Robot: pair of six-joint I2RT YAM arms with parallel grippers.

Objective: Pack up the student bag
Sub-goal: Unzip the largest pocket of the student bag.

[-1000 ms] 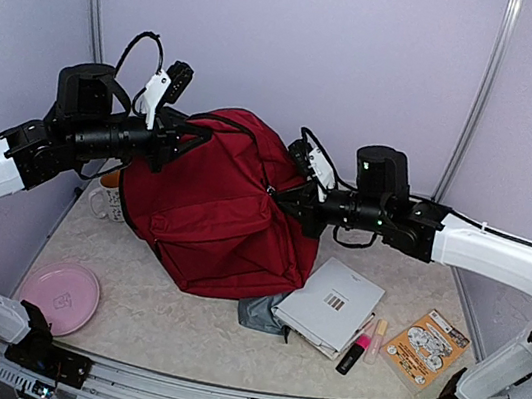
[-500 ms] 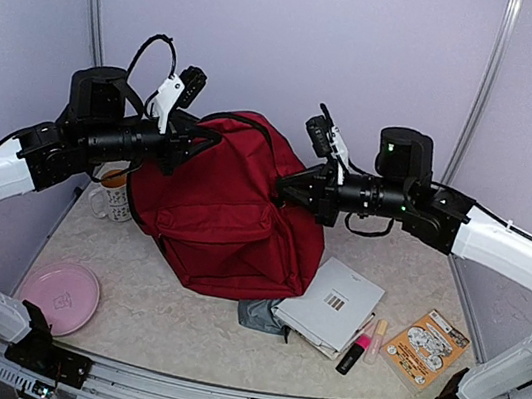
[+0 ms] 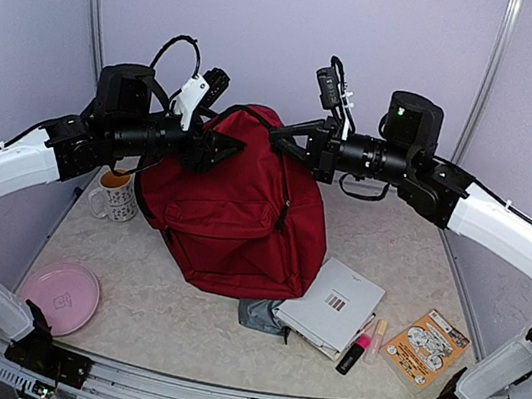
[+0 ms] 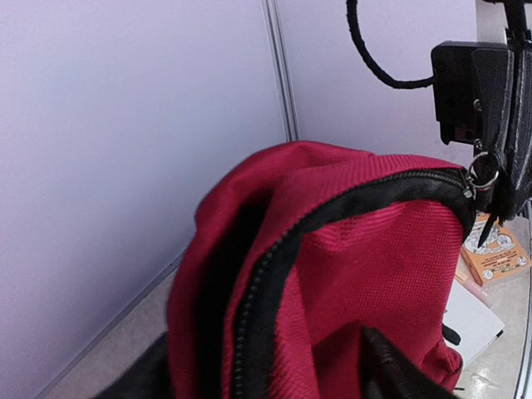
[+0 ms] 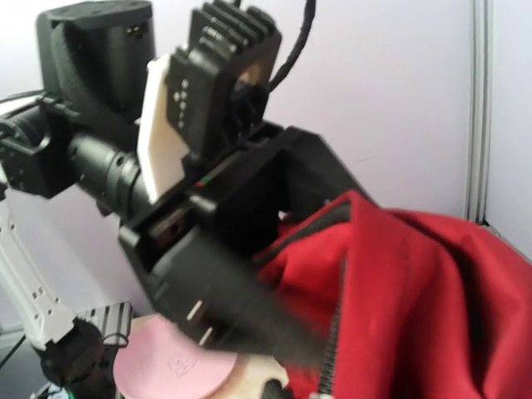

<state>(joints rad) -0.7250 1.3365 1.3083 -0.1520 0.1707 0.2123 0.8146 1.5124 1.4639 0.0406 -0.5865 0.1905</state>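
The student bag (image 3: 233,215), dark red with black zippers, stands upright in the middle of the table. My right gripper (image 3: 281,133) is at its top, shut on the metal zipper pull (image 4: 482,174) at the end of the black zipper (image 4: 274,274). My left gripper (image 3: 226,145) faces it from the left at the bag's top. Its jaws stand wide apart, with the bag's red fabric (image 4: 374,266) and zipper edge lying between the fingers (image 4: 391,366). In the right wrist view, the left gripper's blurred fingers (image 5: 249,316) sit against the bag (image 5: 432,291).
A mug (image 3: 117,194) stands left of the bag and a pink plate (image 3: 61,293) lies front left. Front right lie a grey pouch (image 3: 258,312), a white book (image 3: 331,303), a pink highlighter (image 3: 353,353), a pale marker (image 3: 377,341) and an orange booklet (image 3: 425,346).
My left gripper has opened and let go of the bag. My right gripper has risen and moved left along the top with the zipper pull. The bag now stands more upright.
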